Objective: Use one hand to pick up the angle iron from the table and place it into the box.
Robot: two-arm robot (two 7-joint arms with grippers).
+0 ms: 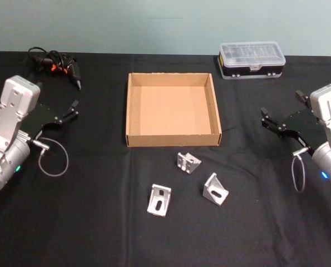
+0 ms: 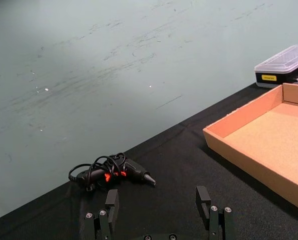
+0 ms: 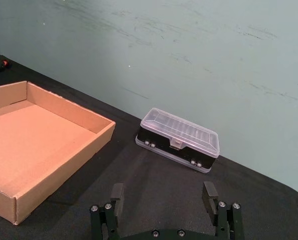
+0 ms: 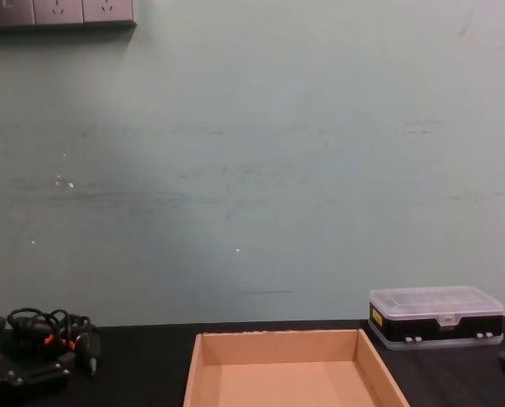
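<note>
From the head view, we judge the task not yet begun. Three angle irons (image 1: 188,162) lie on the table (image 1: 98,233) just in front of the box (image 1: 173,141). One sits close to its near wall and the other two a little nearer to us, all apart from one another. The box floor is bare, so nothing has been placed. The left gripper (image 1: 72,110) hangs at the left of the table with its claw spread wide and empty, well away from the irons. The right gripper (image 1: 265,119) hangs at the right, also wide and empty. A plastic case (image 1: 252,60) sits beyond the box's far right corner, and a black tool (image 1: 57,64) with a coiled cable lies at the far left.

In the left wrist view, we see that arm's two fingers apart with nothing between them. The tool lies ahead and a corner of the box is off to one side.

In the right wrist view, the fingers likewise stand wide and hold nothing, with the case and the box wall beyond them.

From the chest view, we see the box interior bare, with the case and tool flanking it.

All of the work is left: choosing one iron, reaching, gripping, lifting and releasing it over the box.
</note>
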